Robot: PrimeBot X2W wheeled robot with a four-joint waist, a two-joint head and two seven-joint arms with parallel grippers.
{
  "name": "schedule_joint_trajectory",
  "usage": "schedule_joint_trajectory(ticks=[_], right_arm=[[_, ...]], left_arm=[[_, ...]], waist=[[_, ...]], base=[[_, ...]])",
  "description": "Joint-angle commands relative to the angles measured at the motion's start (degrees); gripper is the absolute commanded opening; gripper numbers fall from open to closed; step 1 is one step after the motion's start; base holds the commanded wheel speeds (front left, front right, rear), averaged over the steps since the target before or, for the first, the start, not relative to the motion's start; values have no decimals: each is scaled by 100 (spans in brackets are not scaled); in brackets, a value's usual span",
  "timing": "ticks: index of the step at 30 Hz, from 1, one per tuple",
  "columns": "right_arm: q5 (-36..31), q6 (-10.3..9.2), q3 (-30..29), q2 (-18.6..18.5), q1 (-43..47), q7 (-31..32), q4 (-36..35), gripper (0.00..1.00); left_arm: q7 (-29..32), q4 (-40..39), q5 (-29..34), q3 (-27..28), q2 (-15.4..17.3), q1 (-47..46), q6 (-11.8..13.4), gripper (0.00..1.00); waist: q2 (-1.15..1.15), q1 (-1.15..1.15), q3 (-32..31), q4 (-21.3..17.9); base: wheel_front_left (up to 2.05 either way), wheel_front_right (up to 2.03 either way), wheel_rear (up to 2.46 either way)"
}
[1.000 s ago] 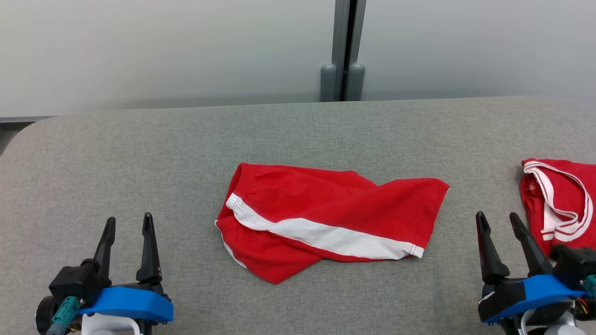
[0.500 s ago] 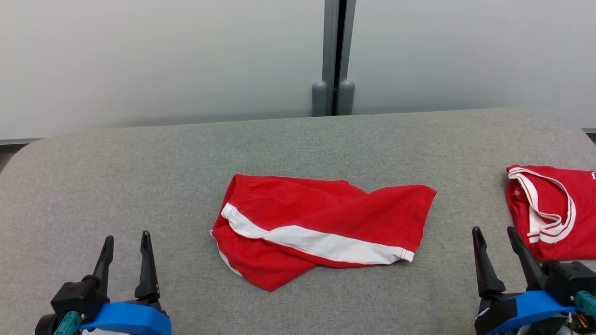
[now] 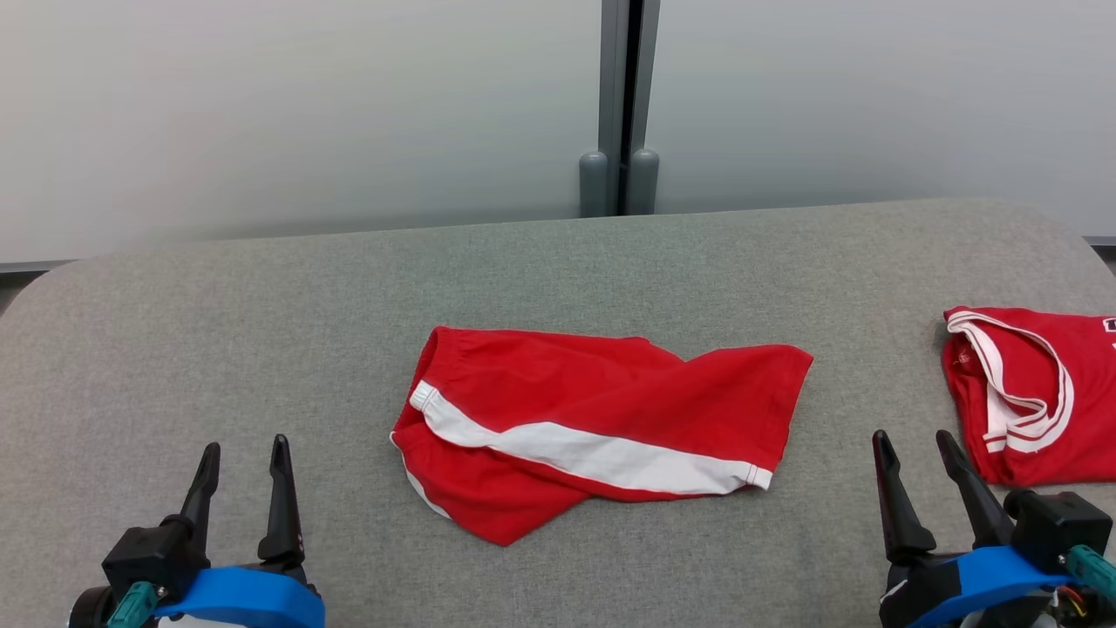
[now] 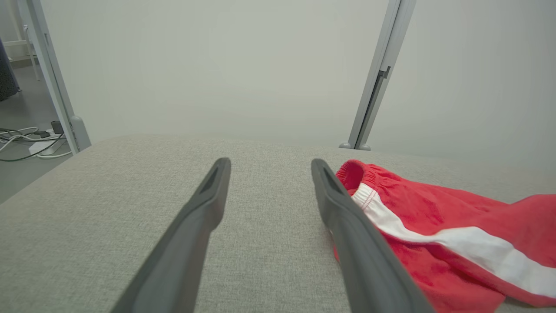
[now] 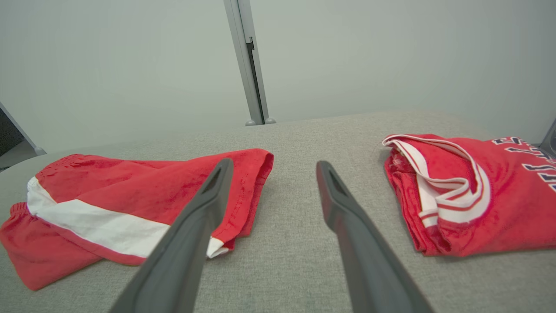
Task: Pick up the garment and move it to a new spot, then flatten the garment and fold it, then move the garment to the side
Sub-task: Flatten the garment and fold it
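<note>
A pair of red shorts [image 3: 610, 392] with a broad white side stripe is lying rumpled at the middle of the grey fabric-covered counter [image 3: 261, 288], its elastic waistband pointing left and its leg hems pointing right, with one layer folding loosely over another along the near edge. The left end effector [image 3: 244, 447] is hovering at the near left corner, its two dark fingers standing wide apart and gripping nothing; in the left wrist view the waistband is showing just right of the right-hand finger, apart from it. The right end effector [image 3: 913, 436] is hovering at the near right, likewise spread fully and carrying nothing, and it is sitting between the shorts' hem on its left and a folded red jersey [image 3: 1090, 410] on its right. That jersey, with white trim at the neck and dark lettering, is resting near the counter's right edge, well apart from the shorts. Beyond the far edge, pale wall panels are meeting at a grey post [image 3: 621, 105], and in the left wrist view cables [image 4: 21, 139] are trailing over the floor at the far left.
</note>
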Motion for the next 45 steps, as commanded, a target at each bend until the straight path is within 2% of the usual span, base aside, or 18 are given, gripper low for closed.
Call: schedule_joint_trajectory(ticks=[1, 8, 12, 16, 19, 26, 35, 36, 38, 45], right_arm=[[33, 3, 11, 8, 21, -29, 5, 100], [90, 3, 80, 8, -46, -48, 35, 100], [96, 3, 170, 6, -142, -63, 40, 100], [117, 3, 313, 5, -264, -48, 75, 100], [154, 3, 437, 4, -359, -77, 122, 100], [265, 3, 678, 4, -511, -152, 270, 100], [360, 3, 777, 3, -582, -255, 404, 100], [365, 3, 786, 4, -582, -264, 416, 100], [370, 3, 792, 3, -599, -279, 432, 100], [515, 3, 1096, 4, -589, -6, 475, 100]], left_arm=[[19, -44, -21, -28, 21, -9, 35, 100], [278, -123, -36, -113, 10, -277, 35, 100], [702, 49, -81, -323, 28, -697, -174, 100], [1265, 575, -145, -638, 73, -1222, -457, 100], [1489, 1001, -223, -805, 65, -1556, -576, 100], [1684, 1781, -462, -1034, 17, -1980, -683, 100], [1446, 2202, -629, -1194, 128, -2222, -725, 100], [1464, 2237, -665, -1230, 130, -2243, -730, 49], [1491, 2268, -717, -1327, 151, -2268, -735, 0], [1240, 2160, -910, -1456, 165, -2184, -719, 0]], waist=[[0, 0, 11, -7], [0, 0, 101, -15], [0, 0, 213, -45], [0, 0, 340, -120], [0, 0, 435, -225], [0, 0, 628, -489], [0, 0, 786, -723], [0, 0, 790, -733], [0, 0, 796, -744], [0, 0, 782, -648]], base=[[0, 0, 0], [0, 0, 0], [0, 0, 0], [0, 0, 0], [0, 0, 0], [0, 0, 0], [0, 0, 0], [0, 0, 0], [0, 0, 0], [0, 0, 0]])
